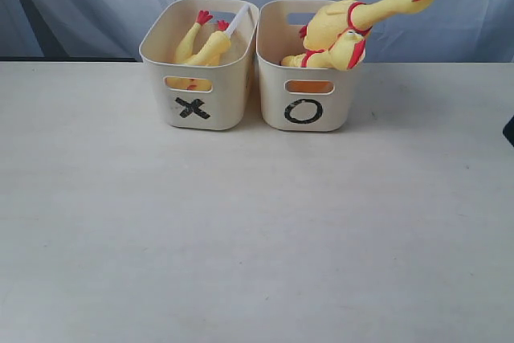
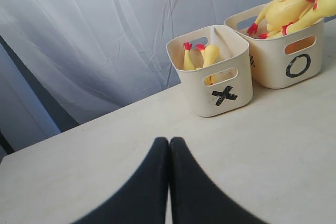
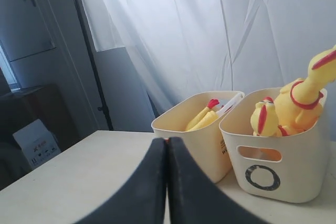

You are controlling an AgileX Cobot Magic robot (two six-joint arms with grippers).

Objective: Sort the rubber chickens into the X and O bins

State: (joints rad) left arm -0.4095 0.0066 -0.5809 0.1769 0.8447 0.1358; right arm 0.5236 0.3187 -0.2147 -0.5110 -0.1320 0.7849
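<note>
The X bin (image 1: 230, 100) is holding small rubber chickens (image 1: 210, 47); the O bin (image 1: 339, 106) beside it is holding large rubber chickens (image 1: 341, 28) overhanging its rim. The left gripper (image 2: 169, 148) and right gripper (image 3: 167, 148) are pressing their jaws together, empty.

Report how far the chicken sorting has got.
Done: at least one small chicken sits in the X bin, and bigger chickens pile above the rim of the O bin. In hand: nothing; the left hand and right hand are shut, empty, apart from the bins. Left: seemingly nothing, since no loose chicken shows on the table.
</note>
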